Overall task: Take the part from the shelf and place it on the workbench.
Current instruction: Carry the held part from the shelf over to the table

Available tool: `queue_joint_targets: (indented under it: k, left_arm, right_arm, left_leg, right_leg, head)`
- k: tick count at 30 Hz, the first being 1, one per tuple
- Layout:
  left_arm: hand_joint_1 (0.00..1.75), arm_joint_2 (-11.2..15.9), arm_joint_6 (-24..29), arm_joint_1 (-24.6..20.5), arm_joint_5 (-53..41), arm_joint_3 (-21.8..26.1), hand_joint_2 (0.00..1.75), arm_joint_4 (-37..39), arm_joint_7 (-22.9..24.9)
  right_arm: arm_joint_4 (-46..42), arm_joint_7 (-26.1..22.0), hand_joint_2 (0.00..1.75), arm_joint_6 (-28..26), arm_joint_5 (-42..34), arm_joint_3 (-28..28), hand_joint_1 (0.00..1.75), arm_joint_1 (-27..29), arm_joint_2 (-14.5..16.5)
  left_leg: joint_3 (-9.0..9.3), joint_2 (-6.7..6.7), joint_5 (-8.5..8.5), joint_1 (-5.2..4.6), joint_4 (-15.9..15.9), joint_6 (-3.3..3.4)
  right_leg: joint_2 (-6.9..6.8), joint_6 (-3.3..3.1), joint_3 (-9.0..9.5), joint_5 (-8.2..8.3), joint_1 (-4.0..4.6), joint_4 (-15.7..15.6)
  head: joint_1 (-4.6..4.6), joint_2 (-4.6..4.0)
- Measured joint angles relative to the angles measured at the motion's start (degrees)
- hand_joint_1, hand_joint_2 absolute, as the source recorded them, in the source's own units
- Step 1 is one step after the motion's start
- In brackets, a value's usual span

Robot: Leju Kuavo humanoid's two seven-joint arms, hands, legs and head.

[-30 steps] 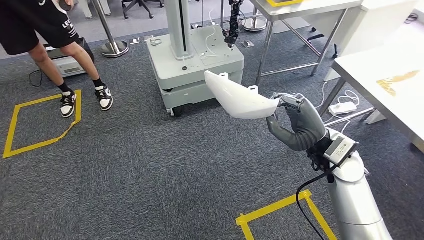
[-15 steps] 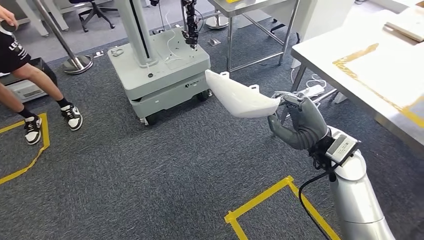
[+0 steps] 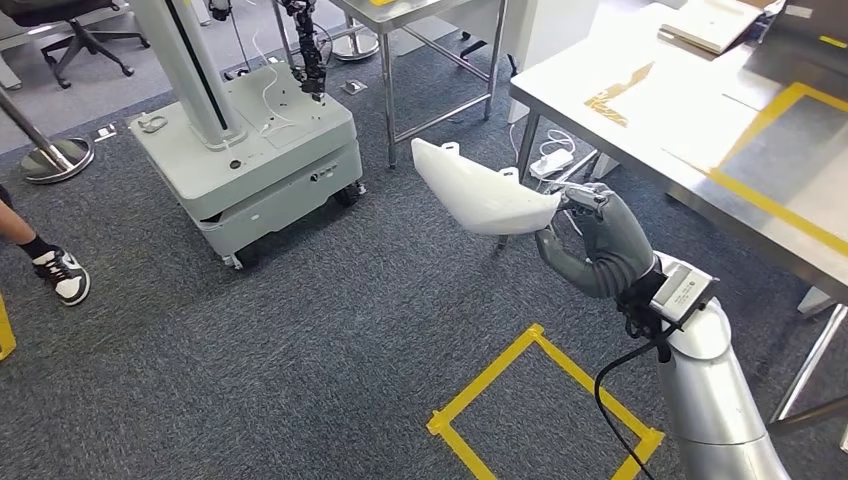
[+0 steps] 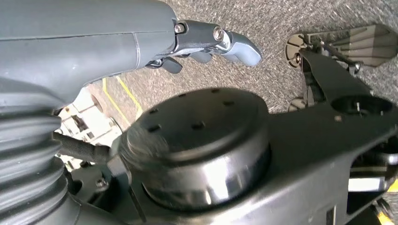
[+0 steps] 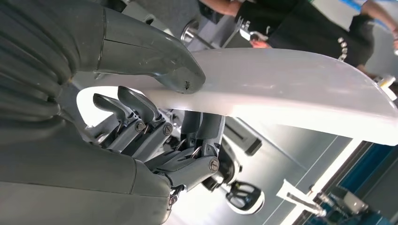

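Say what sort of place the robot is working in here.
Probably a robotics lab or test workshop: a wheeled grey machine base stands on carpet, yellow floor tape marks standing spots, and a steel workbench carries taped zones.

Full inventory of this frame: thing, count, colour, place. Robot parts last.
Part: one, white, curved shell, held up over the carpet.
Workbench: one, steel top with yellow tape lines, right of the head view.
Steel table: one, bare legs, far centre.
Wheeled base: one, grey, with a column and a dark arm, far left.
Tape square: one, yellow, on the carpet near the robot.
Power strip: one, white, under the workbench.
Person's shoe: one, black and white, left edge.
Right hand: grey, grips the part's near end.
Left hand: grey, hangs over the carpet, holds nothing.
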Motion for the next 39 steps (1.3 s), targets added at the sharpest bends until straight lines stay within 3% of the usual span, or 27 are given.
queue_joint_targets:
  k: [2, 3, 4, 6, 8, 10, 12, 13, 14, 15, 17, 19, 21, 23, 25, 27, 28, 29, 30, 32, 34, 36, 37, 39]
  left_arm:
    - [0.00, 0.0, 0.0, -0.1, 0.1, 0.0, 1.75, 0.0, -0.1]
    - [0.00, 0.0, 0.0, -0.1, 0.1, 0.0, 1.75, 0.0, -0.1]
    - [0.00, 0.1, 0.0, -0.2, 0.1, 0.0, 1.75, 0.0, -0.1]
    - [0.00, 0.1, 0.0, -0.3, 0.2, 0.0, 1.75, 0.0, -0.1]
    - [0.00, 0.1, 0.0, -0.4, 0.4, 0.0, 1.75, 0.0, 0.0]
    - [0.00, 0.1, 0.0, -0.3, 0.7, 0.0, 1.75, 0.0, 0.0]
    - [0.00, 0.0, 0.0, -0.2, 0.8, 0.0, 1.75, -0.1, 0.1]
    - [0.00, 0.0, 0.0, -0.1, 0.8, 0.0, 1.75, -0.1, 0.2]
    - [0.00, 0.0, 0.0, -0.1, 0.8, 0.0, 1.75, -0.1, 0.4]
    - [0.00, 0.1, 0.0, 0.0, 0.8, 0.0, 1.75, -0.1, 0.5]
    - [0.00, 0.2, 0.0, 0.0, 0.8, 0.0, 1.75, -0.1, 0.7]
    - [0.00, 0.2, 0.0, 0.0, 0.9, 0.0, 1.75, -0.1, 0.9]
    - [0.00, 0.2, 0.0, -0.1, 1.1, 0.0, 1.75, -0.1, 1.1]
    - [0.00, 0.2, 0.0, 0.0, 1.3, 0.0, 1.75, -0.1, 1.2]
    - [0.00, 0.2, 0.0, 0.1, 1.3, 0.0, 1.75, 0.0, 1.3]
    - [0.00, 0.2, 0.0, 0.3, 1.4, 0.0, 1.75, 0.0, 1.4]
    - [0.00, 0.2, 0.0, 0.4, 1.4, 0.0, 1.75, 0.0, 1.5]
    - [0.00, 0.2, 0.0, 0.4, 1.4, 0.0, 1.75, 0.0, 1.6]
    - [0.00, 0.1, 0.0, 0.4, 1.5, 0.0, 1.75, 0.0, 1.7]
    - [0.00, 0.0, 0.0, 0.4, 1.5, 0.0, 1.75, 0.0, 1.7]
    - [0.00, 0.0, 0.0, 0.3, 1.5, 0.0, 1.75, -0.1, 1.7]
    - [0.00, 0.0, 0.0, 0.3, 1.5, 0.0, 1.75, -0.1, 1.7]
    - [0.00, 0.0, 0.0, 0.2, 1.5, 0.0, 1.75, -0.1, 1.7]
    - [0.00, 0.0, 0.0, 0.1, 1.5, 0.0, 1.75, -0.1, 1.7]
  right_arm:
    - [0.1, -0.1, 1.75, 0.0, -0.2, 0.0, 1.75, -0.2, 0.0]
    - [0.1, -0.1, 1.75, 0.0, -0.3, 0.0, 1.75, -0.3, 0.0]
    - [0.1, -0.2, 1.75, 0.0, -0.3, 0.0, 1.75, -0.3, 0.0]
    - [0.1, -0.2, 1.75, 0.0, -0.4, 0.0, 1.75, -0.3, 0.0]
    - [0.1, -0.2, 1.75, 0.1, -0.4, 0.0, 1.75, -0.5, 0.0]
    - [0.1, -0.2, 1.75, 0.2, -0.4, 0.0, 1.75, -0.7, 0.0]
    - [0.2, -0.2, 1.75, 0.2, -0.4, 0.1, 1.75, -0.9, 0.1]
    - [0.3, -0.2, 1.75, 0.2, -0.5, 0.1, 1.75, -0.9, 0.2]
    - [0.3, -0.2, 1.75, 0.2, -0.5, 0.1, 1.75, -0.9, 0.2]
    - [0.4, -0.2, 1.75, 0.2, -0.6, 0.1, 1.75, -1.0, 0.2]
    - [0.4, -0.2, 1.75, 0.2, -0.7, 0.1, 1.75, -1.3, 0.2]
    - [0.4, -0.2, 1.75, 0.2, -0.8, 0.1, 1.75, -1.5, 0.2]
    - [0.5, -0.2, 1.75, 0.2, -0.8, 0.2, 1.75, -1.6, 0.2]
    - [0.5, -0.2, 1.75, 0.2, -0.9, 0.2, 1.75, -1.7, 0.2]
    - [0.5, -0.2, 1.75, 0.2, -1.0, 0.2, 1.75, -1.9, 0.2]
    - [0.6, -0.2, 1.75, 0.2, -1.0, 0.2, 1.75, -1.9, 0.2]
    - [0.6, -0.1, 1.75, 0.2, -1.0, 0.2, 1.75, -1.8, 0.2]
    - [0.7, -0.1, 1.75, 0.1, -1.0, 0.2, 1.75, -1.7, 0.2]
    - [0.7, -0.1, 1.75, 0.1, -1.1, 0.2, 1.75, -1.7, 0.2]
    - [0.6, -0.1, 1.75, 0.0, -1.2, 0.2, 1.75, -1.7, 0.2]
    - [0.6, -0.1, 1.75, -0.1, -1.3, 0.2, 1.75, -1.7, 0.3]
    - [0.6, -0.1, 1.75, -0.2, -1.3, 0.2, 1.75, -1.7, 0.3]
    - [0.6, -0.1, 1.75, -0.2, -1.3, 0.2, 1.75, -1.7, 0.3]
    - [0.6, -0.1, 1.75, -0.2, -1.3, 0.2, 1.75, -1.8, 0.4]
  left_leg:
    - [0.04, 1.24, -0.36, -0.30, 0.3, -0.42]
    - [0.13, 1.74, -0.50, -0.44, 0.4, -0.68]
    - [0.24, 2.27, -0.58, -0.56, 0.4, -0.95]
    - [0.42, 2.91, -0.75, -0.45, 0.4, -1.55]
    - [-0.45, 0.71, -2.33, -0.19, 2.4, -2.24]
    - [-3.24, -2.44, -5.79, 0.11, 8.7, -2.72]
    - [-6.17, -3.36, -8.06, 0.29, 15.0, -2.91]
    - [-6.62, -3.46, -7.75, 0.35, 15.9, -2.94]
    - [-6.05, -3.60, -6.35, 0.45, 14.6, -2.91]
    - [-4.57, -4.12, -4.23, 0.61, 11.3, -2.88]
    - [-1.33, -6.79, -1.23, 1.04, 4.0, -2.81]
    - [0.05, -8.48, -0.72, 1.05, 1.0, -2.50]
    - [0.22, -7.42, -0.37, 0.80, 0.6, -1.73]
    - [0.18, -5.93, 0.12, 0.78, 0.2, -0.84]
    - [0.03, -4.37, 0.34, 0.64, 0.0, -0.28]
    - [-0.15, -2.73, 0.33, 0.38, 0.1, -0.07]
    - [-0.20, -1.88, 0.32, 0.28, 0.1, -0.03]
    - [-0.21, -1.05, 0.29, 0.21, 0.1, -0.02]
    - [-0.18, -0.27, 0.24, 0.16, 0.1, -0.03]
    - [-0.06, 1.07, 0.05, -0.04, 0.2, -0.25]
    - [0.08, 2.19, -0.13, -0.29, 0.2, -0.70]
    - [0.37, 3.44, -0.21, -0.39, 0.1, -1.24]
    - [0.42, 3.23, -0.47, -0.33, 0.3, -1.58]
    - [-0.70, 0.51, -2.43, -0.15, 3.1, -2.28]
  right_leg:
    - [-2.52, -0.50, 4.15, 1.80, 0.31, -6.9]
    - [-3.25, -0.82, 5.06, 2.00, 0.47, -8.5]
    - [-3.22, -1.17, 5.18, 1.89, 0.61, -8.9]
    - [-1.86, -1.84, 5.06, 2.30, 0.51, -9.2]
    - [-0.70, -2.54, 5.06, 2.76, 0.19, -9.7]
    - [0.48, -2.93, 4.97, 3.03, 0.03, -9.8]
    - [1.89, -3.02, 4.84, 3.13, 0.06, -9.8]
    - [2.63, -2.98, 4.82, 3.15, 0.05, -9.7]
    - [3.40, -2.92, 4.82, 3.18, 0.02, -9.6]
    - [4.17, -2.78, 4.81, 3.20, -0.04, -9.5]
    - [5.58, -2.25, 4.58, 3.27, -0.15, -9.2]
    - [6.87, -1.34, 4.09, 3.61, -0.30, -9.2]
    - [7.90, -0.39, 3.64, 4.14, -0.57, -9.6]
    - [5.87, 0.09, 2.65, 3.16, -0.44, -8.1]
    - [2.57, 0.26, -0.06, -0.21, -0.14, -2.2]
    - [1.54, 0.38, -3.12, -3.21, -0.10, 5.0]
    - [1.41, 0.35, -3.60, -3.47, -0.09, 6.5]
    - [1.23, 0.26, -2.89, -2.71, -0.05, 5.6]
    - [0.70, 0.10, -1.02, -1.19, 0.04, 2.6]
    - [-2.03, -0.51, 3.57, 1.39, 0.50, -5.3]
    - [-3.62, -1.28, 5.58, 2.13, 0.97, -9.2]
    - [-2.35, -1.98, 5.44, 2.40, 1.07, -9.5]
    - [-1.69, -2.29, 5.46, 2.59, 0.94, -9.8]
    - [-0.46, -2.90, 5.60, 3.02, 0.46, -10.2]
  head:
    - [-0.01, -0.01]
    - [-0.02, 0.00]
    - [-0.02, 0.00]
    - [-0.02, 0.00]
    - [-0.03, 0.00]
    - [-0.06, 0.00]
    - [-0.07, 0.00]
    - [-0.07, 0.00]
    - [-0.07, 0.00]
    - [-0.08, 0.00]
    - [-0.05, -0.01]
    - [-0.03, -0.01]
    - [-0.02, -0.01]
    - [0.00, -0.01]
    - [0.03, 0.01]
    - [0.04, 0.01]
    - [0.04, 0.00]
    - [0.04, 0.00]
    - [0.04, 0.00]
    - [0.03, 0.00]
    - [0.02, 0.01]
    - [0.02, 0.01]
    - [0.01, 0.01]
    - [-0.01, 0.00]
